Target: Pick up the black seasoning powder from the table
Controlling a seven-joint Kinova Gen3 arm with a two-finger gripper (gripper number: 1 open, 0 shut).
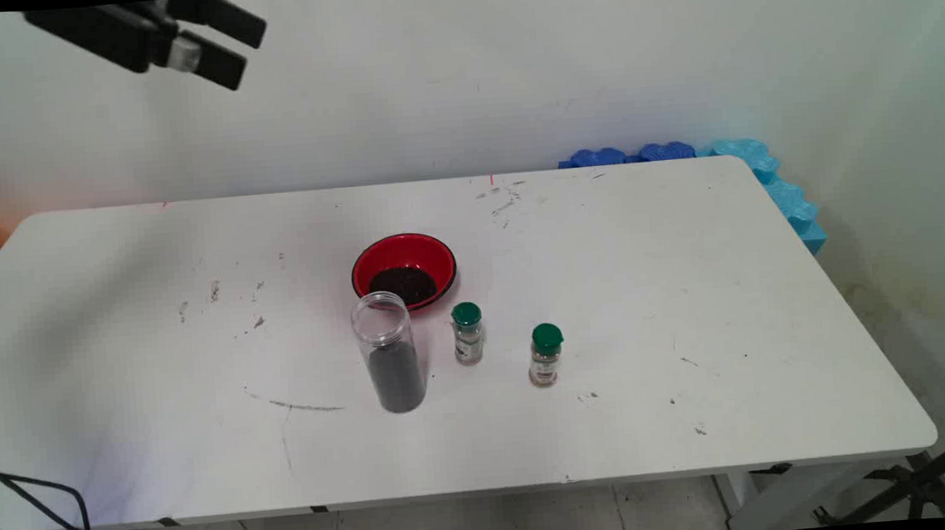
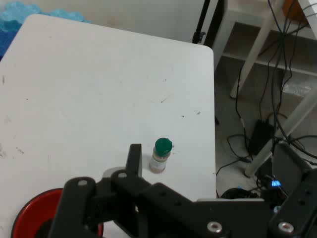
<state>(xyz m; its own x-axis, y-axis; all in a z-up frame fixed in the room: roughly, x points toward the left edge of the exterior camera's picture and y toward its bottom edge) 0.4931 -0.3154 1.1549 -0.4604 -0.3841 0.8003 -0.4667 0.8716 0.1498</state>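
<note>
A black two-finger pincer (image 1: pixel 237 44) is hanging high in the upper left of the main view, well above the white counter (image 1: pixel 776 319) and in front of the pale wall, touching nothing and carrying nothing. Its two fingers are showing apart at the tips, so it is standing spread and empty.

Moving left to right across the counter: the left part is showing only scuffs and grey marks. Near the middle a tall clear jar (image 1: pixel 390 354) is standing upright with no lid, its lower half filled with a dark granular material. Just behind it, touching or nearly touching in the picture, a red bowl (image 1: pixel 404 268) is sitting with a dark heap of similar material in its bottom. To the right of the jar a small spice bottle with a green cap (image 1: pixel 467 333) is standing upright, and further right and slightly nearer the camera a second green-capped spice bottle (image 1: pixel 545 355) is standing, apart from the first. Blue foam blocks (image 1: pixel 774 181) are lining the counter's far right corner.

In the hand view the pincer's black linkage is filling the bottom, with the bowl at lower left and one green-capped bottle beyond the fingers.

As for progress, both bottles are capped and upright, and nothing is being gripped
</note>
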